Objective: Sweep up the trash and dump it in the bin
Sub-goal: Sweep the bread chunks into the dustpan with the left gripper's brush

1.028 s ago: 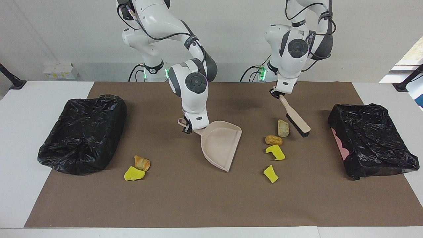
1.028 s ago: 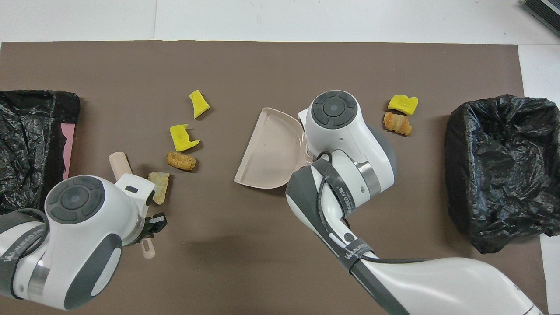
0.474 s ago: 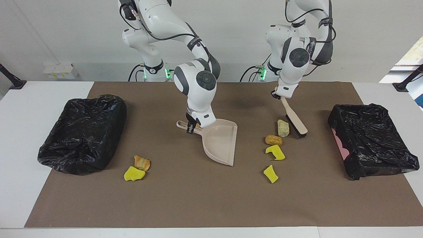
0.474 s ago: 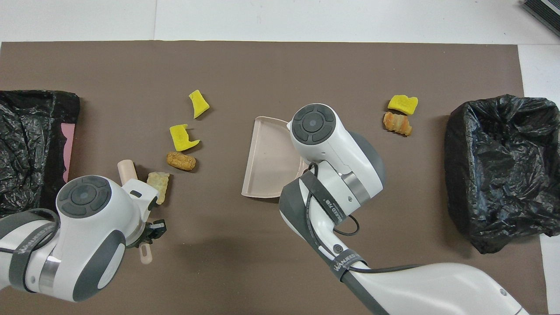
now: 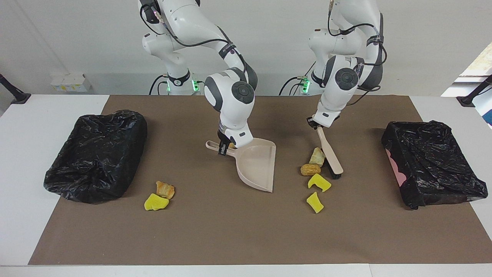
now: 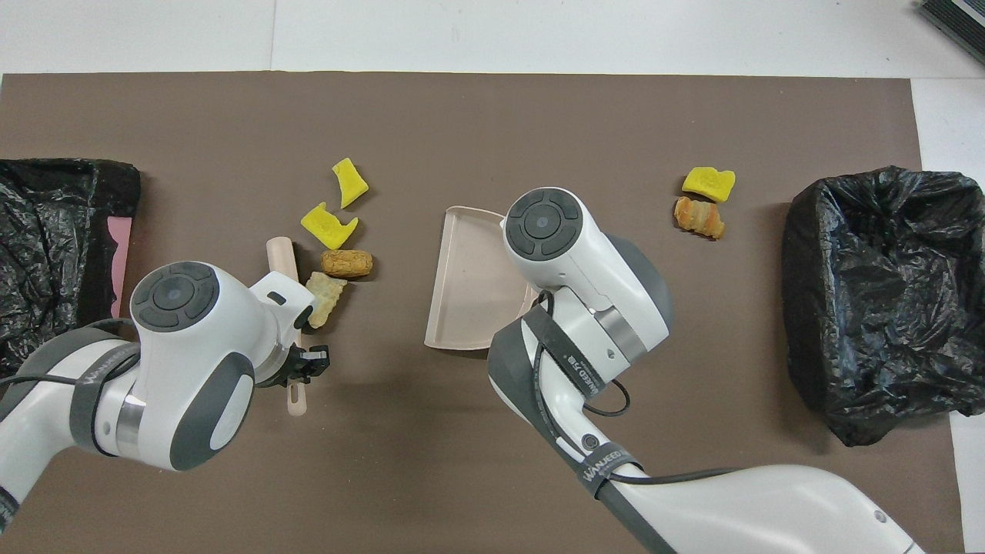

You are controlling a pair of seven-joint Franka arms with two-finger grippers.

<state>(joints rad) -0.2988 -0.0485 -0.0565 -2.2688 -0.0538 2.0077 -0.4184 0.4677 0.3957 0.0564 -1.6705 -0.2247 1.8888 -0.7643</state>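
**Brown mat, brush meets scraps**

Brown mat [image 5: 246, 238] carries 4 trash pieces [image 5: 315, 181] just beside the brush [image 5: 329, 154], clamped tight in the left gripper [image 5: 314, 124]. Clamped in the right gripper [image 5: 223, 147], the dustpan [image 5: 257, 165] sits mouth toward them, likely to catch.

A grey band [image 6: 95, 374] on the left arm is lettered "WANJEED". The same word is printed on the right arm's band [image 6: 608, 465].
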